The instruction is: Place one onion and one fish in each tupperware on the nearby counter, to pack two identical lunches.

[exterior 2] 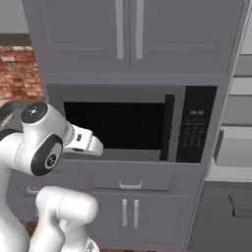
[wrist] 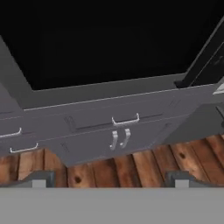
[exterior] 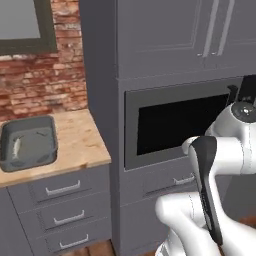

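Item: fish (exterior: 17, 146), lying in the grey tub (exterior: 50, 150) at the counter (exterior: 82, 142) left end; likely slippery and limp, so you grip mid-body; your end effector (wrist: 109, 178) is spread, empty.

Straight ahead of you at twelve o'clock stands a tall cabinet unit (exterior: 165, 40), with the microwave (exterior 2: 133, 123) built into it at mid height. Above the microwave sit two cupboard doors (exterior 2: 128, 29); below it a drawer (exterior 2: 130, 181), then two more doors (exterior 2: 129, 212). At about ten o'clock the counter (exterior: 80, 142) butts against the unit's left side, over drawers (exterior: 62, 189). On the counter lies a tub (exterior: 27, 145) with a fish (exterior: 17, 146) in it. Behind the counter runs a brick wall (exterior: 45, 85).
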Motion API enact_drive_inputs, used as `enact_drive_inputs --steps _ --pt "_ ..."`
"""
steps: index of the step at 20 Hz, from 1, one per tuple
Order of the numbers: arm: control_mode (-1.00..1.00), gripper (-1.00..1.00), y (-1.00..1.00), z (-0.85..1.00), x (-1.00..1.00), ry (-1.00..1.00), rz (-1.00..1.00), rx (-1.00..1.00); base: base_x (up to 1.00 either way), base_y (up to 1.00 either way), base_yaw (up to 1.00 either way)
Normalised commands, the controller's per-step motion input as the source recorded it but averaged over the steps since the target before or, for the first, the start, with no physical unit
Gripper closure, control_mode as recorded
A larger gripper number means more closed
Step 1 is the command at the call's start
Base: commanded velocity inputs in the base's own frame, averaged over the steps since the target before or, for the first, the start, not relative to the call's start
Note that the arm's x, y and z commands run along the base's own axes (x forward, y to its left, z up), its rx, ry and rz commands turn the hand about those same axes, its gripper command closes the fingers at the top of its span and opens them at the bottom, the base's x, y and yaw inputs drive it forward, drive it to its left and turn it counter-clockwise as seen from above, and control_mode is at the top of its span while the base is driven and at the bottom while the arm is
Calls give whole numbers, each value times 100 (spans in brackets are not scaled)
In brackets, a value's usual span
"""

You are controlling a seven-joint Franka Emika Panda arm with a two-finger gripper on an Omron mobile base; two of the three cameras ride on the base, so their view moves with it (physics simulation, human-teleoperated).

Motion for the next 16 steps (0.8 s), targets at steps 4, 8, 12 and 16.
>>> enact_drive_inputs --steps 4,8,12,16 --pt "100 -100 0 0 0 0 0 0 0 -100 -16" --pt "100 -100 0 0 0 0 0 0 0 -100 -15" --pt "100 -100 0 0 0 0 0 0 1 -100 -12" --pt "100 -100 0 0 0 0 0 0 4 -100 -9"
